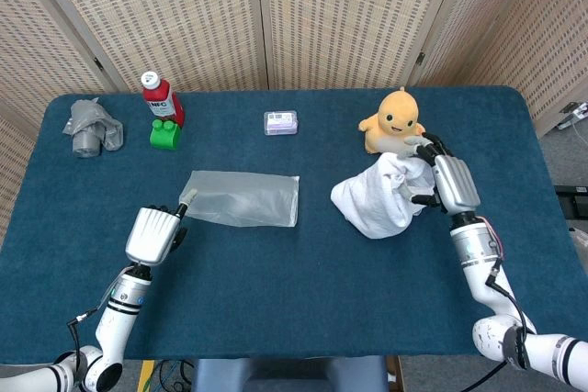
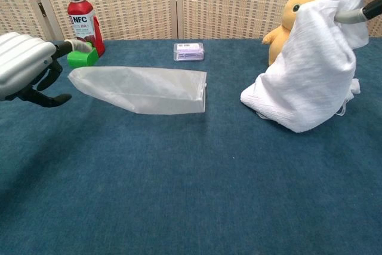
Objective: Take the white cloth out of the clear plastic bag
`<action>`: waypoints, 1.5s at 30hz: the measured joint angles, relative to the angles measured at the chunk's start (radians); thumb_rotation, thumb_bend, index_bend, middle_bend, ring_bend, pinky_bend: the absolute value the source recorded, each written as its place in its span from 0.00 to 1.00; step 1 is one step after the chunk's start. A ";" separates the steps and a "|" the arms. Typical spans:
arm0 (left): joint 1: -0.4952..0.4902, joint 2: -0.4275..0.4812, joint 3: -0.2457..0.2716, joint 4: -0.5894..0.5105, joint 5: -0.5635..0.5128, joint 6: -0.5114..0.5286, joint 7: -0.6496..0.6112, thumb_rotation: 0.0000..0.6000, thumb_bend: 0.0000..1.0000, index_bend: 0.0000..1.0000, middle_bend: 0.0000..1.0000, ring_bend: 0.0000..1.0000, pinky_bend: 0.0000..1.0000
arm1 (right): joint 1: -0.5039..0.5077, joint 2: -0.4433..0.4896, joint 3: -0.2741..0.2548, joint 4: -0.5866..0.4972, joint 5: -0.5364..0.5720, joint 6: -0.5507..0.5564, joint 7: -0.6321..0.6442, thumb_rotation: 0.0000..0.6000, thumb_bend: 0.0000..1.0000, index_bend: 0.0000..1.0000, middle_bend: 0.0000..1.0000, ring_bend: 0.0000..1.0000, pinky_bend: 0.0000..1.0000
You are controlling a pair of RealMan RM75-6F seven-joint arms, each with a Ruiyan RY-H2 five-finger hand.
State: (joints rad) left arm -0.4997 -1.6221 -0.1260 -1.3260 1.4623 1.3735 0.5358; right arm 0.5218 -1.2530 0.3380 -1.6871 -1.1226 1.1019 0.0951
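Silver ribbed metal covers the back of my left hand (image 1: 152,232), and its dark fingers are spread open beside one corner of the clear plastic bag (image 1: 243,198). My right hand (image 1: 443,181) has the same silver shell, and its fingers are spread open at the top of the white cloth (image 1: 378,199), letting it go. The bag is thin, flat and half cloudy, a long rectangle; its long axis runs left to right, with the open mouth pointing to the cloth, and the two are apart. The cloth is soft and wrinkled with a fine woven texture, bunched in a rounded heap whose lower part rests on the table (image 1: 303,300), just in front of the yellow plush duck (image 1: 393,120). The table has a dark blue, felt-like cover. Farther back stand a red bottle (image 1: 161,98) with white cap, a green block (image 1: 164,133), a small clear box (image 1: 280,122) and a crumpled grey cloth (image 1: 91,127). Behind is a folding screen (image 1: 276,16) of woven beige panels.
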 measured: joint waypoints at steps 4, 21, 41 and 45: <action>0.005 0.035 -0.006 -0.061 -0.010 -0.004 0.025 1.00 0.00 0.00 0.47 0.57 0.80 | -0.005 0.028 -0.008 -0.030 -0.013 -0.001 -0.003 1.00 0.00 0.00 0.17 0.04 0.19; 0.036 0.142 -0.054 -0.229 -0.018 0.052 -0.057 1.00 0.00 0.25 0.44 0.57 0.77 | -0.075 0.148 -0.115 -0.126 -0.149 0.051 -0.102 1.00 0.00 0.16 0.17 0.04 0.19; 0.249 0.485 0.045 -0.445 -0.040 0.140 -0.116 1.00 0.00 0.28 0.45 0.46 0.59 | -0.258 0.170 -0.277 -0.062 -0.407 0.281 -0.018 1.00 0.00 0.17 0.19 0.04 0.19; 0.304 0.498 0.089 -0.438 -0.005 0.183 -0.148 1.00 0.00 0.28 0.45 0.46 0.59 | -0.286 0.173 -0.295 -0.057 -0.438 0.316 -0.009 1.00 0.00 0.17 0.19 0.04 0.19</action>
State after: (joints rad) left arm -0.1960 -1.1246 -0.0370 -1.7638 1.4568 1.5560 0.3879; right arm 0.2353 -1.0800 0.0425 -1.7444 -1.5605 1.4179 0.0860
